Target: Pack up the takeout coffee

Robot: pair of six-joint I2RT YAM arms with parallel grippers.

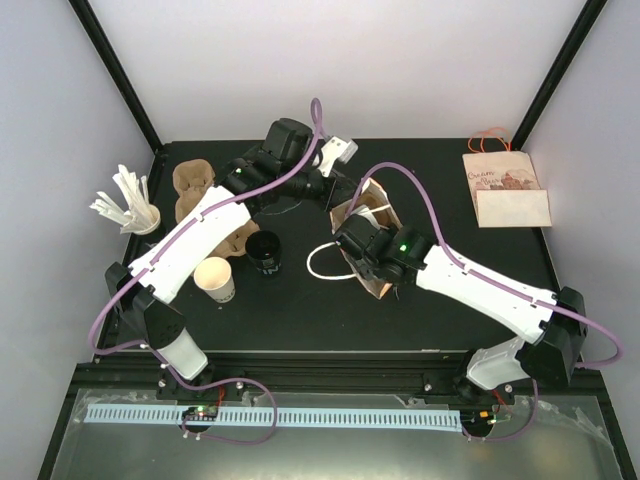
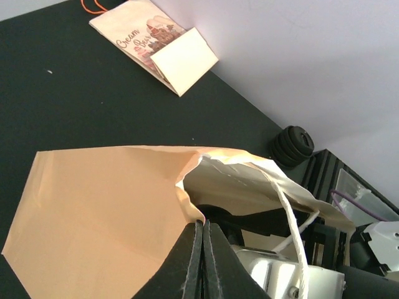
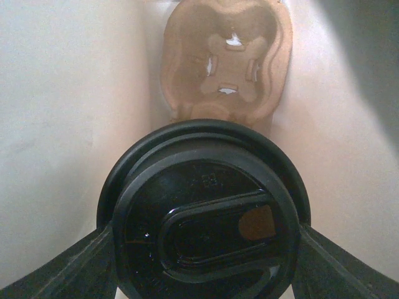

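Note:
A brown paper bag (image 1: 372,272) stands open mid-table with a white cord handle (image 1: 322,262). My left gripper (image 2: 203,222) is shut on the rim of the bag (image 2: 106,212), pinching the paper edge at the mouth. Down inside the bag, my right gripper (image 3: 202,249) is shut on a coffee cup with a black lid (image 3: 202,212), one finger (image 3: 75,268) on each side. Below the cup, a brown pulp cup carrier (image 3: 227,62) lies on the bag's bottom. From above, the right gripper (image 1: 365,240) sits in the bag's mouth, and the cup is hidden.
A black cup (image 1: 265,252) and a cream cup (image 1: 215,278) stand left of the bag. Pulp carriers (image 1: 193,180) and a holder of white stirrers (image 1: 130,205) are at the far left. A printed paper bag (image 1: 505,190) lies flat at the back right.

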